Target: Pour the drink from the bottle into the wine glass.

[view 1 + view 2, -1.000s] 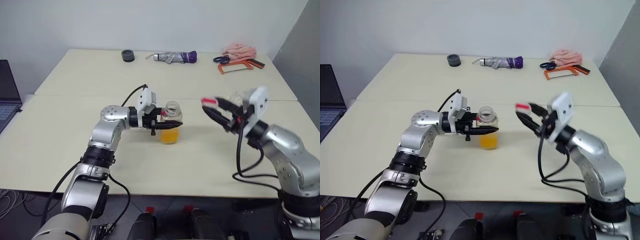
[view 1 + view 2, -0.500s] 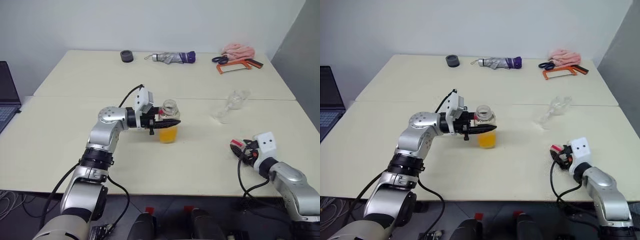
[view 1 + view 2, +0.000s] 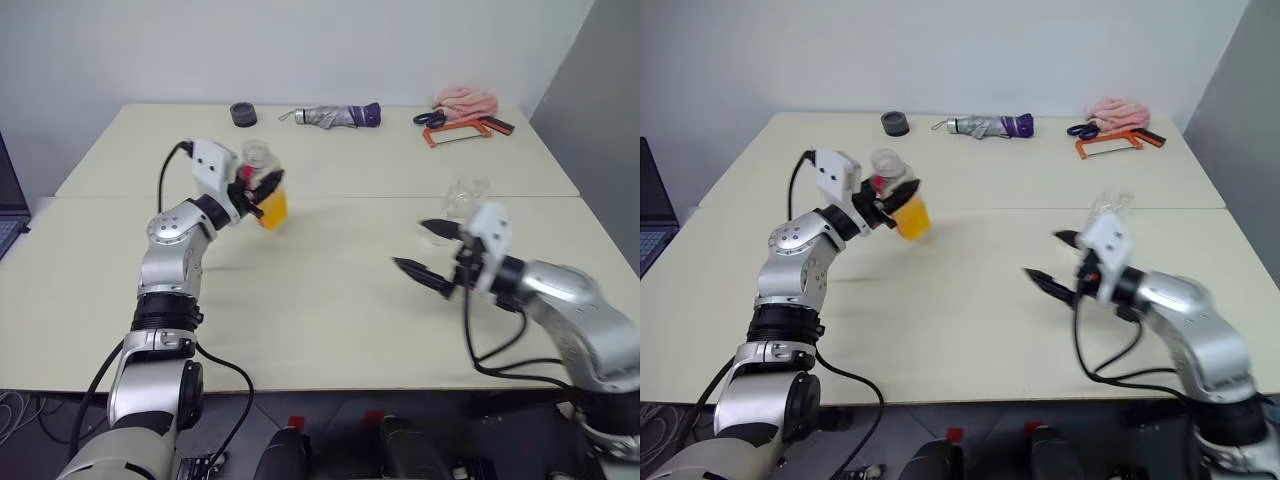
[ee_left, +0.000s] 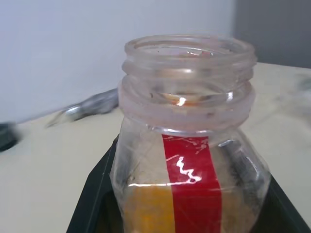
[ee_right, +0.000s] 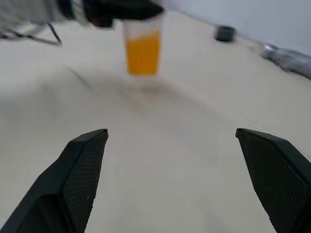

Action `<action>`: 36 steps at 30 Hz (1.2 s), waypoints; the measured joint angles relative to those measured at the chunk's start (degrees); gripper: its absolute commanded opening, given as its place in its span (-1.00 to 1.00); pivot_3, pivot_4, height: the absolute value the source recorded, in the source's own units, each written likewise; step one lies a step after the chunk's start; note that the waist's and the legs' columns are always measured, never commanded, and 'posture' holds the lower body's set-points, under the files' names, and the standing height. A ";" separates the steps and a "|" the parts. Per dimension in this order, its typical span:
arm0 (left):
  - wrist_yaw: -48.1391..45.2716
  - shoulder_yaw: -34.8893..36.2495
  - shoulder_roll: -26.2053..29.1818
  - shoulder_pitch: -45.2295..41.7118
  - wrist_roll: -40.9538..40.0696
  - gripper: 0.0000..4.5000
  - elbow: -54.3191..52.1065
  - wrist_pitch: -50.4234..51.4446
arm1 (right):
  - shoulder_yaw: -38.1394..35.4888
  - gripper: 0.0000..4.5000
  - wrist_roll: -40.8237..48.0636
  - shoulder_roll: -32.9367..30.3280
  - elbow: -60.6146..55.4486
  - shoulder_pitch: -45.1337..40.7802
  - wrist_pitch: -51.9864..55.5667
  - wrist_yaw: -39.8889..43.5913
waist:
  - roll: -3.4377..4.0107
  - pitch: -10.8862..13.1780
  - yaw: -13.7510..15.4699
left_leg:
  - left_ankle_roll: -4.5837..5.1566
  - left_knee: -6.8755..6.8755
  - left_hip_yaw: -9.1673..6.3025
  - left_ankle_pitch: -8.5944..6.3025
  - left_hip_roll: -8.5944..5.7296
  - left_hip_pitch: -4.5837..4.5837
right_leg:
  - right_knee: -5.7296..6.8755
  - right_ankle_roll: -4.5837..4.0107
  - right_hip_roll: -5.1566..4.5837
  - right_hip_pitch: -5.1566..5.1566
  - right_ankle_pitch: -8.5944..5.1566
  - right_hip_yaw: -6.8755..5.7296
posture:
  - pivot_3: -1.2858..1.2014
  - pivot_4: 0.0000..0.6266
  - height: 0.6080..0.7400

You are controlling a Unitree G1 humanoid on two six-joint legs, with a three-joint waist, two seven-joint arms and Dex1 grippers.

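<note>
Red label strip, no legible writing, marks the bottle clamped in the left gripper; right gripper gapes wide.

- The bottle, uncapped, stands between two black fingers.
- Its red label strip faces the camera.
- Orange drink fills its lower part.

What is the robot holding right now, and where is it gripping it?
The left gripper holds the bottle of orange drink around its body, below the open neck. The right gripper is open, holding nothing.
</note>
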 measured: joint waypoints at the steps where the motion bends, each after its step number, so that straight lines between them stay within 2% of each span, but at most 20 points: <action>1: 1.56 0.58 0.25 -0.20 0.12 -0.21 1.03 -0.11 | 1.90 1.00 -0.68 1.78 1.36 -1.96 0.04 -0.16 | -0.01 0.00 0.00 | -0.04 0.02 0.02 0.02 -0.01 -0.04 | -0.02 0.00 -0.08 -0.03 0.00 0.01 | 0.03 -0.52 1.00; 3: 4.57 2.27 0.62 -0.38 0.12 -0.21 3.10 -0.50 | 6.62 1.00 -3.12 5.91 5.85 -6.74 -0.09 -0.89 | -0.02 -0.01 0.13 | -0.07 0.04 0.01 0.04 -0.04 -0.09 | -0.02 0.00 -0.29 -0.05 0.00 0.02 | 0.03 -0.52 1.00; 6: 7.12 3.28 0.71 -0.62 0.05 -0.21 5.29 -1.44 | 9.72 1.00 -6.14 9.09 11.25 -10.34 -0.60 -1.72 | -0.08 -0.04 1.14 | -0.11 0.07 0.01 0.06 -0.16 -0.18 | -0.11 0.04 -0.50 -0.06 0.02 -0.04 | 0.03 -0.52 1.00; 16: 11.56 4.16 0.88 -2.00 0.21 -0.21 12.29 -5.04 | 12.19 1.00 -11.14 13.38 17.53 -13.93 -3.05 -1.83 | -0.09 -0.05 1.04 | -0.11 0.04 0.04 0.06 -0.17 -0.18 | -0.04 0.04 -0.43 -0.15 0.02 -0.07 | 0.03 -0.52 1.00; 24: 11.55 4.12 0.63 -1.96 0.11 0.93 14.71 -6.48 | 12.38 1.00 -12.07 13.84 17.53 -14.02 -2.98 -1.34 | -0.09 -0.05 0.75 | -0.11 0.03 0.04 0.06 -0.16 -0.18 | -0.01 0.04 -0.42 -0.17 0.03 -0.07 | 0.03 -0.52 1.00; 29: 11.46 3.85 0.23 -1.23 0.21 0.97 14.37 -7.36 | 12.37 1.00 -12.04 13.63 16.69 -13.76 -2.20 -1.32 | -0.09 -0.05 0.71 | -0.11 0.03 0.04 0.06 -0.15 -0.17 | -0.01 0.04 -0.42 -0.17 0.03 -0.06 | 0.03 -0.52 1.00; 36: 13.26 2.28 -0.91 4.06 2.07 0.97 11.73 -7.51 | 12.37 1.00 -12.01 12.77 14.77 -11.78 -0.80 -1.20 | -0.09 -0.05 0.67 | -0.10 0.02 0.03 0.06 -0.13 -0.18 | 0.00 0.04 -0.42 -0.18 0.03 -0.06 | 0.03 -0.52 1.00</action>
